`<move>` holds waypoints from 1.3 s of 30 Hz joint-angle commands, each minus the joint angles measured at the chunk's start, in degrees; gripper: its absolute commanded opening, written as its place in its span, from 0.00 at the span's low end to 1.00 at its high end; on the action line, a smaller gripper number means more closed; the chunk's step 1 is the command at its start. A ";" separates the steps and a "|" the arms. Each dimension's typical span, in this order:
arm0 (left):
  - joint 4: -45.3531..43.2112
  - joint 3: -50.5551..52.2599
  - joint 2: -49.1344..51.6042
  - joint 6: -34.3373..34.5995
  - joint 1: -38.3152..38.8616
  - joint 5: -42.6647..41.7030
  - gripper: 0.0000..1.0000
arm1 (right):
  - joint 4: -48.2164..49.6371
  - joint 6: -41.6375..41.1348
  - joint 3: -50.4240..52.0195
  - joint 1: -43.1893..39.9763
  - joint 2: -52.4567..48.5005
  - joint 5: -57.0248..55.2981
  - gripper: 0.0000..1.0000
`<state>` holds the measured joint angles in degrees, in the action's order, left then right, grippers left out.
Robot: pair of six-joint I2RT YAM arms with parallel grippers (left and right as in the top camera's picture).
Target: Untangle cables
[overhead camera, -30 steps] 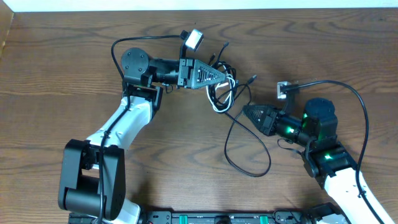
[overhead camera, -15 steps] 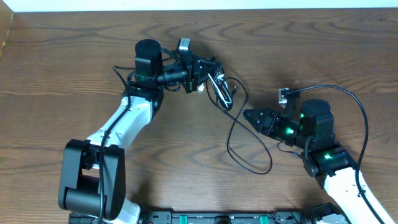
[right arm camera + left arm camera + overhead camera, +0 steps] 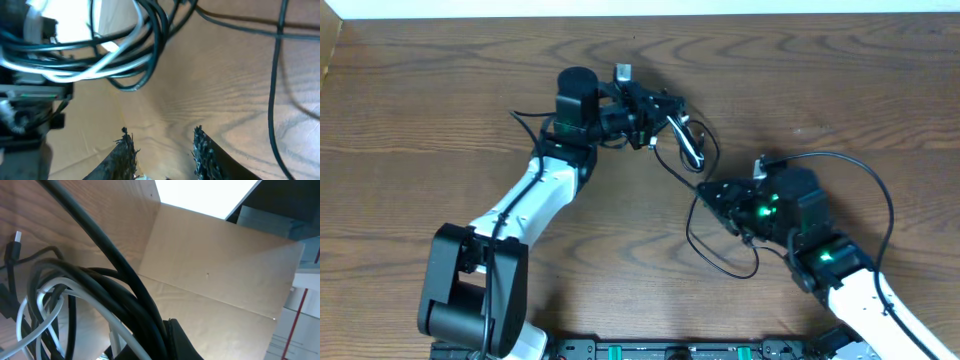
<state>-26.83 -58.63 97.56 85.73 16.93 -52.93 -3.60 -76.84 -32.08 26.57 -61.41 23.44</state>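
Left pincer (image 3: 672, 112) clamped shut on tangled black and white cables (image 3: 688, 143), black loop (image 3: 722, 265) trailing on wooden desk (image 3: 440, 90), right pincer (image 3: 162, 145) parted, empty, near the loop.

Black and white cables (image 3: 688, 145) in a tangled bundle, long black loop loose.

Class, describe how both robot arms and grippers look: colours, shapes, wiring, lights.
The left arm and right arm have white links and black cylindrical joints; green lights glow on the right one, and a thick black wire loops from it. The left gripper and right gripper are black and tapered.
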 commanded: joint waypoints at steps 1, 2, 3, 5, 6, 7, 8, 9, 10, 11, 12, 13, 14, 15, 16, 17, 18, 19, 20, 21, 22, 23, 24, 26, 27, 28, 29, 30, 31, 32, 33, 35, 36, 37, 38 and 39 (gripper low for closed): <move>-0.20 -0.68 -1.11 0.31 1.95 3.30 0.07 | 0.15 -7.30 0.00 3.10 -1.36 -12.20 0.37; -0.20 -0.68 -1.11 0.31 2.27 3.65 0.08 | 0.17 -8.92 0.00 3.52 -1.64 -13.99 0.37; -0.20 -0.68 -1.11 0.31 2.64 4.02 0.08 | 0.22 -10.43 0.00 3.76 -1.86 -15.23 0.38; -0.20 -0.68 -1.11 0.33 3.23 4.52 0.08 | 1.18 -12.87 0.00 4.15 -2.29 -16.98 0.39; -0.20 -0.68 -1.11 0.31 3.52 4.63 0.08 | 1.99 -13.38 0.00 4.31 -2.49 -17.31 0.39; -0.17 -0.68 -1.11 0.31 3.74 4.81 0.08 | 3.04 -13.57 0.00 4.37 -2.73 -17.27 0.39; -0.15 -0.68 -1.11 0.31 4.09 5.09 0.07 | 5.88 -13.60 0.00 4.76 -3.28 -17.07 0.40; -0.15 -0.68 -1.11 0.31 4.17 5.22 0.08 | 6.97 -13.60 0.00 5.03 -3.45 -17.07 0.41; -0.15 -0.68 -1.11 0.28 4.24 5.27 0.08 | 8.15 -13.60 0.00 5.31 -3.52 -17.11 0.41; -0.15 -0.68 -1.11 0.31 4.26 5.29 0.07 | 8.85 -13.57 0.00 5.49 -3.52 -17.29 0.42; -0.15 -0.68 -1.11 0.31 4.26 5.29 0.08 | 9.42 -13.60 0.00 5.60 -3.52 -17.46 0.43; -0.15 -0.68 -1.11 0.31 4.26 5.22 0.08 | 9.62 -13.62 0.00 5.64 -3.54 -17.97 0.44; -0.15 -0.68 -1.11 0.31 4.28 5.18 0.07 | 9.60 -13.62 0.00 5.66 -3.54 -18.64 0.45; -0.15 -0.68 -1.11 0.31 4.31 5.18 0.08 | 9.55 -13.62 0.00 5.68 -3.61 -19.63 0.46; -0.17 -0.68 -1.11 0.31 4.35 5.18 0.08 | 9.57 -13.64 0.00 5.68 -3.76 -20.68 0.47; -0.17 -0.68 -1.11 0.33 4.44 5.18 0.08 | 9.60 -14.14 0.00 5.68 -3.98 -21.51 0.48; -0.17 -0.68 -1.11 0.31 4.50 5.18 0.08 | 9.62 -15.80 0.00 5.70 -4.63 -22.77 0.49; -0.17 -0.68 -1.11 0.31 4.63 5.18 0.08 | 9.64 -16.74 0.00 5.79 -5.22 -23.67 0.49; -0.17 -0.68 -1.11 0.31 4.70 5.16 0.08 | 9.64 -17.31 0.00 5.79 -5.79 -24.44 0.49; -0.17 -0.68 -1.11 0.31 4.72 5.16 0.08 | 9.66 -17.88 0.00 5.79 -6.56 -25.03 0.50; -0.17 -0.68 -1.11 0.31 4.81 5.18 0.08 | 9.86 -18.82 0.00 5.79 -7.43 -25.49 0.51; -0.17 -0.68 -1.11 0.31 4.81 5.16 0.08 | 10.29 -19.56 0.00 5.79 -8.28 -25.57 0.51; -0.20 -0.68 -1.11 0.31 4.81 4.94 0.08 | 10.88 -20.06 0.00 5.79 -9.18 -25.68 0.50; -0.17 -0.68 -1.11 0.31 4.81 4.35 0.08 | 12.68 -20.24 0.00 5.79 -11.17 -26.21 0.48; -0.17 -0.68 -1.11 0.31 4.81 3.85 0.08 | 13.60 -20.24 0.00 5.79 -12.13 -27.04 0.46; -0.17 -0.68 -1.11 0.31 4.81 3.23 0.08 | 14.27 -20.24 0.00 5.79 -13.03 -28.35 0.45; -0.17 -0.68 -1.11 0.31 4.81 2.71 0.08 | 14.60 -20.22 0.00 5.79 -13.57 -29.59 0.43; -0.17 -0.68 -1.11 0.31 4.81 2.14 0.07 | 14.75 -20.22 0.00 5.77 -14.08 -31.06 0.43; -0.17 -0.68 -1.11 0.31 4.81 1.53 0.07 | 14.73 -20.22 0.00 5.77 -14.34 -32.46 0.41; -0.20 -0.68 -1.11 0.31 4.81 1.01 0.08 | 14.71 -20.22 0.00 5.73 -14.43 -33.94 0.39; -0.17 -0.68 -1.11 0.31 4.81 0.63 0.07 | 14.73 -20.20 0.00 5.73 -14.43 -34.97 0.36; -0.17 -0.68 -1.11 0.31 4.81 -0.28 0.08 | 15.34 -20.17 0.00 5.73 -14.40 -36.13 0.27; -0.17 -0.68 -1.11 0.31 4.81 -0.59 0.08 | 15.63 -20.15 0.00 5.73 -14.40 -36.24 0.22; -0.17 -0.68 -1.11 0.33 4.81 -0.70 0.07 | 15.65 -20.15 0.00 5.73 -14.40 -36.24 0.17; -0.20 -0.68 -1.11 0.35 4.81 -0.85 0.07 | 15.61 -20.11 0.00 5.73 -14.40 -36.20 0.11; -0.20 -0.68 -1.11 0.42 4.81 -0.85 0.08 | 15.63 -19.41 0.00 5.73 -14.40 -35.98 0.03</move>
<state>-26.85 -58.63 97.56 85.71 21.23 -50.52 11.86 -96.90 -31.99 32.16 -75.70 -9.17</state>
